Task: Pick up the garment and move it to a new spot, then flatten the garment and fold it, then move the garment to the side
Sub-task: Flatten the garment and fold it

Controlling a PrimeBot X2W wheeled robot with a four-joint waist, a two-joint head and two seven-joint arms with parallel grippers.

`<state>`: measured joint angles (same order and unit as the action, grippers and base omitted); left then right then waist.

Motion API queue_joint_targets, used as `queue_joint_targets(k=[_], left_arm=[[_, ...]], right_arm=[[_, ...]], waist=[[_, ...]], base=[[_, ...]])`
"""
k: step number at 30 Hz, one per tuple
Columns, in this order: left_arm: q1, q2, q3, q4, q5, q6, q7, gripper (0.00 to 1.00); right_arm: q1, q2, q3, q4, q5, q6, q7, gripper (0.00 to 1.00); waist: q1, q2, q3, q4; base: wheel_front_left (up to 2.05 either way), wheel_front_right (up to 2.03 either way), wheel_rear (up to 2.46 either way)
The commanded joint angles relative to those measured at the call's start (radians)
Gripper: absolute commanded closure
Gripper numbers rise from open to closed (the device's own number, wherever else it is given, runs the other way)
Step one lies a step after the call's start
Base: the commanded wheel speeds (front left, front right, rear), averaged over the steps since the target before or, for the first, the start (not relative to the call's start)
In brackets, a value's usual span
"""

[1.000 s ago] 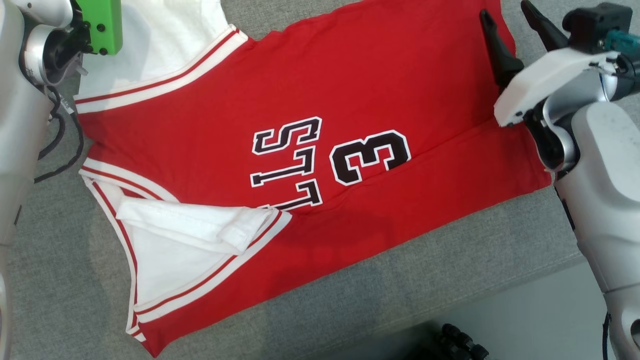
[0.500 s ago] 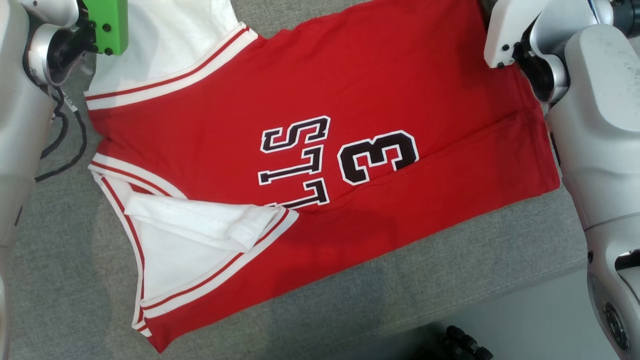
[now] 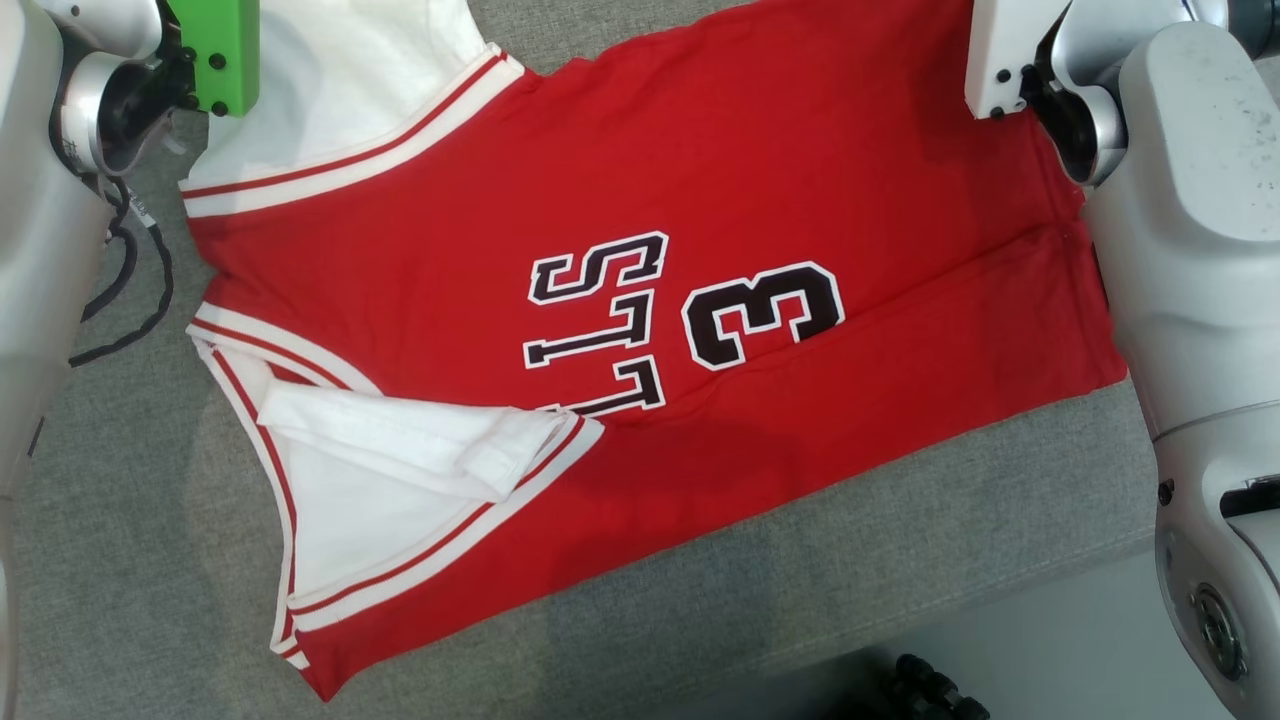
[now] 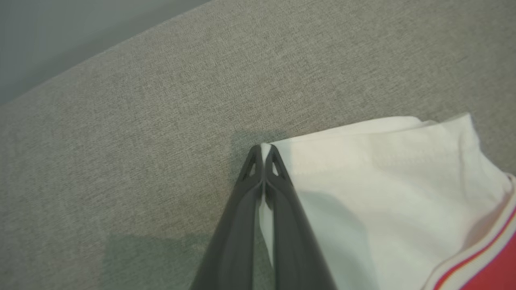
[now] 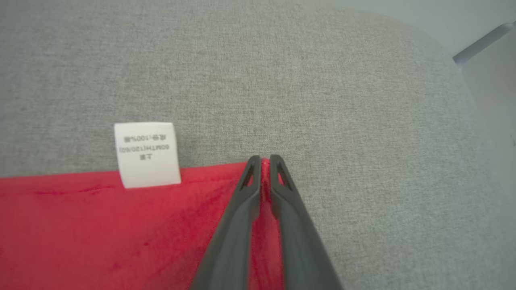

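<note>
One white sleeve (image 3: 380, 500) lies folded over on the near side of the red garment (image 3: 760, 170), which is spread flat on the grey cushion (image 3: 120, 560) with its black lettering (image 3: 600, 320) at mid-chest. At the far edge, the left gripper (image 4: 264, 151) is clenched on the corner of the far sleeve (image 4: 383, 181). The right gripper (image 5: 264, 161) is pinched onto the red hem corner, near a white care label (image 5: 147, 155).

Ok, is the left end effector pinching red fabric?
No, the left end effector clamps a corner of the white sleeve.
</note>
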<state>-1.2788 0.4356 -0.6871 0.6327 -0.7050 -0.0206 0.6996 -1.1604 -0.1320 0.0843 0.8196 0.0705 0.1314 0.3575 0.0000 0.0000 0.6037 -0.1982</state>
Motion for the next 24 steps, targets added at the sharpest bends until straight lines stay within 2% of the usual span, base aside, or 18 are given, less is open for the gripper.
queue_joint_targets(k=[1, 6, 12, 18, 24], left_arm=[[0.012, 0.008, -0.002, 0.000, -0.008, 0.002, 0.001, 1.00], [0.002, 0.009, -0.003, -0.007, -0.008, -0.001, -0.010, 1.00], [-0.034, 0.011, 0.015, -0.024, 0.005, -0.018, -0.100, 1.00], [-0.066, -0.003, 0.045, -0.031, -0.004, -0.033, -0.204, 1.00], [-0.028, 0.014, 0.076, -0.058, -0.030, -0.058, -0.302, 1.00]], right_arm=[[-0.008, 0.002, -0.007, 0.004, -0.014, -0.001, 0.011, 1.00], [-0.007, 0.011, -0.025, -0.009, -0.045, -0.002, 0.021, 1.00], [-0.016, 0.012, -0.081, -0.049, -0.050, -0.002, -0.078, 1.00], [-0.032, -0.024, -0.111, -0.038, 0.000, -0.002, -0.163, 1.00], [-0.004, -0.094, -0.053, -0.043, 0.131, -0.002, -0.242, 1.00]], waist=[[0.0000, 0.0000, -0.001, 0.000], [0.0000, 0.0000, 0.000, 0.002], [0.0000, 0.0000, 0.004, 0.010], [0.0000, 0.0000, 0.002, 0.033], [0.0000, 0.0000, -0.011, 0.059]], base=[[0.00, 0.00, 0.00], [0.00, 0.00, 0.00], [0.00, 0.00, 0.00], [0.00, 0.00, 0.00], [0.00, 0.00, 0.00]])
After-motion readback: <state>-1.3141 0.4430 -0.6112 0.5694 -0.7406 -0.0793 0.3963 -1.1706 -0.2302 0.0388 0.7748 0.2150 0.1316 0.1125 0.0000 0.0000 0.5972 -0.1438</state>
